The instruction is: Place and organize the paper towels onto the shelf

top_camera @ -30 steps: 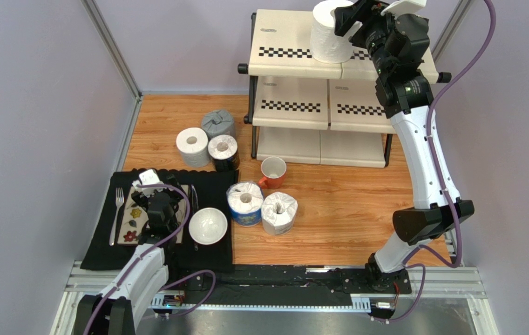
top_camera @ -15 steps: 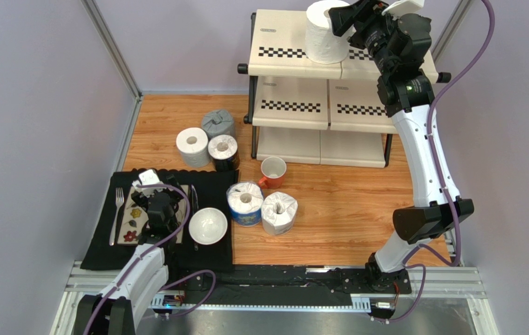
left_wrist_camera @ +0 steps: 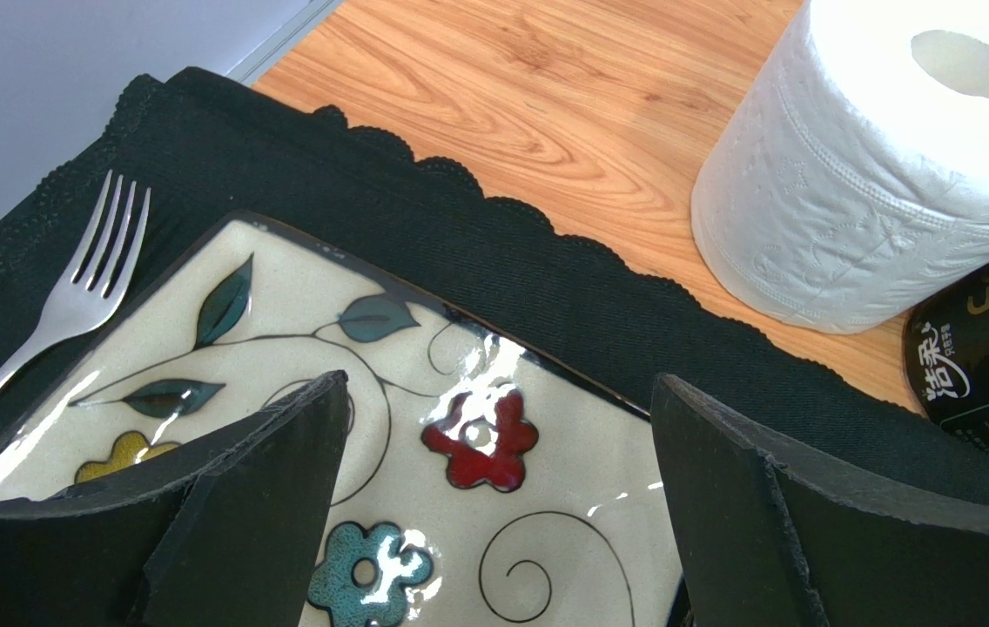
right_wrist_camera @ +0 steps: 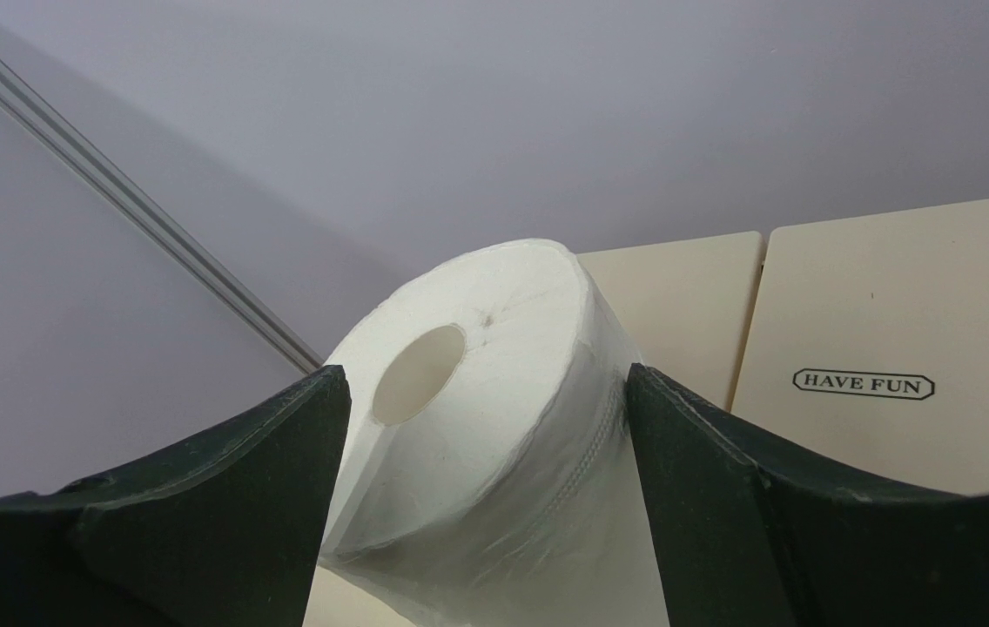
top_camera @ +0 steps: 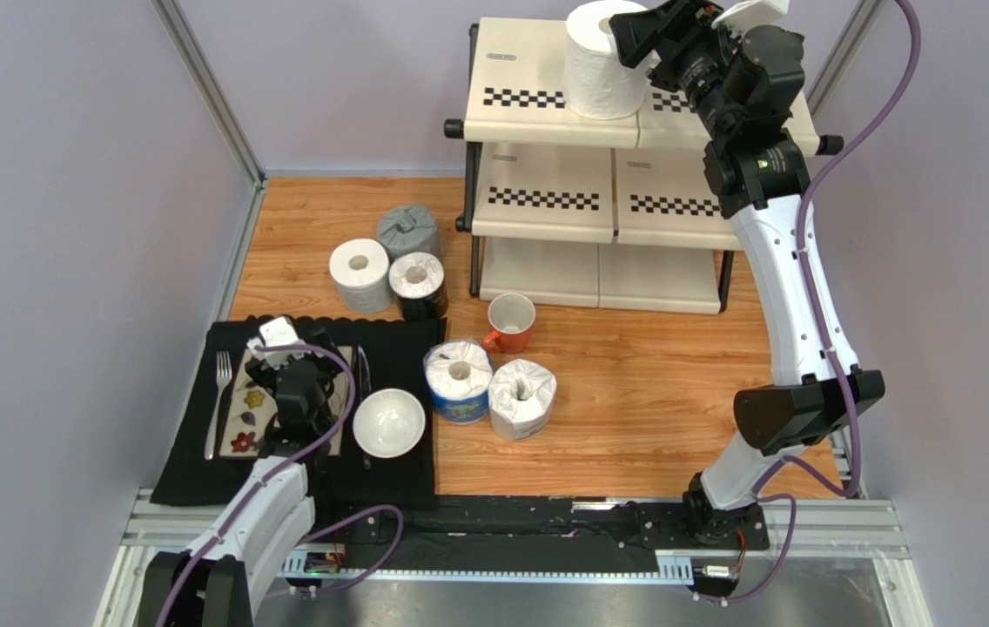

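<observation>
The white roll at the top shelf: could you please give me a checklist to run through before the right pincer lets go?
1. Right pincer grips roll: ok.
2. Roll above shelf top tier: ok.
3. Roll's base resting on tier: cannot tell.
4. Bare tier space beside roll: ok.
5. Left pincer away from shelf, open over plate: ok.

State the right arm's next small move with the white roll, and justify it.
Probably let go of the white paper towel roll at the top shelf panel: it is already upright there, between the right gripper's fingers.
</observation>
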Tool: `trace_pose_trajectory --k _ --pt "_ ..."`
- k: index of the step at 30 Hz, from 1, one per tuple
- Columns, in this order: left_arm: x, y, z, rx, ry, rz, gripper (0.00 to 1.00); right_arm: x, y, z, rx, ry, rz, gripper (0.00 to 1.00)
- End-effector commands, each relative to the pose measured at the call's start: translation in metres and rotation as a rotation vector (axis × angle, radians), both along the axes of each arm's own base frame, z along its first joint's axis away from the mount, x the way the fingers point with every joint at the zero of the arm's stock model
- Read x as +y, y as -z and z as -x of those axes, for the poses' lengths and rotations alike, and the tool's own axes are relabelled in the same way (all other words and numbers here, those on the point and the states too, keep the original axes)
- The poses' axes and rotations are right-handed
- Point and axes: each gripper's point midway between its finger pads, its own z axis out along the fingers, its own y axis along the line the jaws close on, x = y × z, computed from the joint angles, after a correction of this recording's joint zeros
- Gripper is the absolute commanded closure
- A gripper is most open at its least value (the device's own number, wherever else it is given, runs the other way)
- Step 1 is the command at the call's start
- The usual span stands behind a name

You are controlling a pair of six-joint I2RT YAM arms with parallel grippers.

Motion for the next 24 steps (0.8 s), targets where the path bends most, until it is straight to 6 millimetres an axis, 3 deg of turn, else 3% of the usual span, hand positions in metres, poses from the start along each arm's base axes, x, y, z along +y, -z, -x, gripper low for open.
trace_pose_trajectory --k 1,8,16,17,20,24 --pt "0.007 0.08 0.046 0.176 -0.016 -0.01 0.07 -0.008 -0.018 0.008 -0.056 0.035 -0.012 0.18" --pt "0.007 0.079 0.046 0.174 -0.016 -0.011 0.06 -0.038 -0.05 0.032 -0.158 0.134 -0.038 0.17" --pt "0.007 0.079 0.046 0.169 -0.018 -0.01 0.07 -0.05 -0.085 0.066 -0.261 0.139 -0.049 0.16" --pt "0.007 0.078 0.045 0.164 -0.016 -0.009 0.07 -0.052 -0.093 0.078 -0.281 0.138 -0.051 0.16" --pt "0.006 0.077 0.044 0.161 -0.011 -0.009 0.07 -0.047 -0.098 0.094 -0.301 0.108 -0.039 0.16" --pt "0.002 0.074 0.041 0.159 0.018 -0.013 0.08 -0.032 -0.114 0.131 -0.356 0.076 0.04 0.15"
